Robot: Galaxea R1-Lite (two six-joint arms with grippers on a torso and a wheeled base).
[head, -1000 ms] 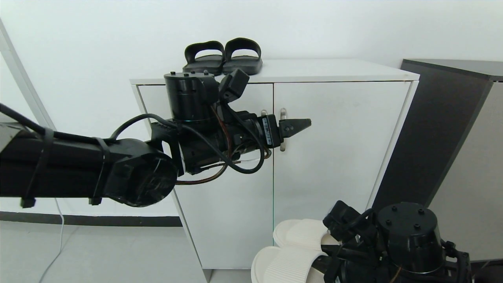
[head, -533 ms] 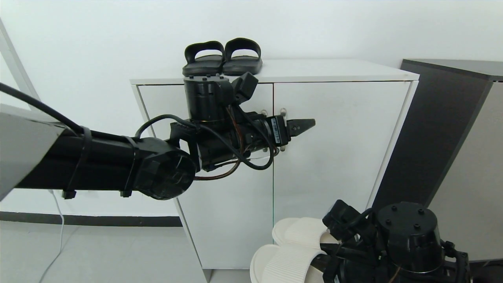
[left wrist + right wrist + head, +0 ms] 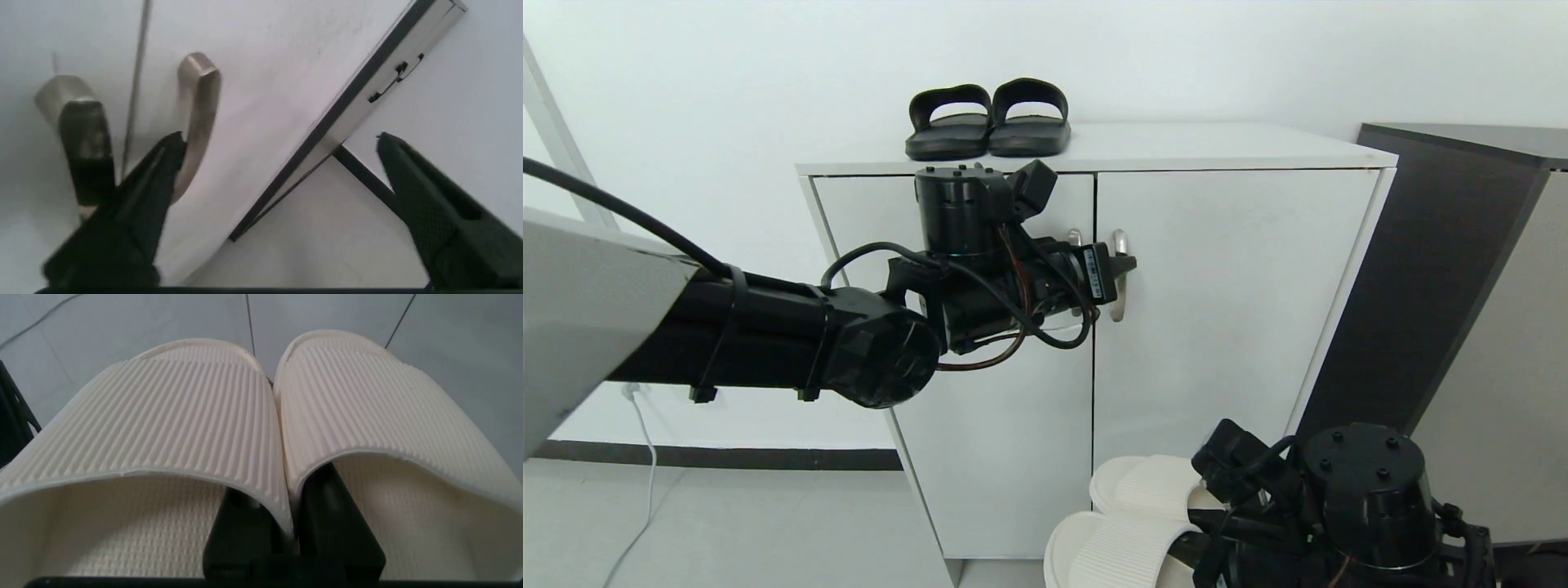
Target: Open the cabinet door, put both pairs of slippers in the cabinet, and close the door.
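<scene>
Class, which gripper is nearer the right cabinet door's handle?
Left. The left gripper sits open at the handle, one finger beside it; the right gripper is low before the cabinet, shut on the white slippers.

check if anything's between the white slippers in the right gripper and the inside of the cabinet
Yes: the right door looks shut and stands between the white slippers and the inside of the cabinet. The left gripper is at that door's handle, jaws open, not closed on it.
</scene>
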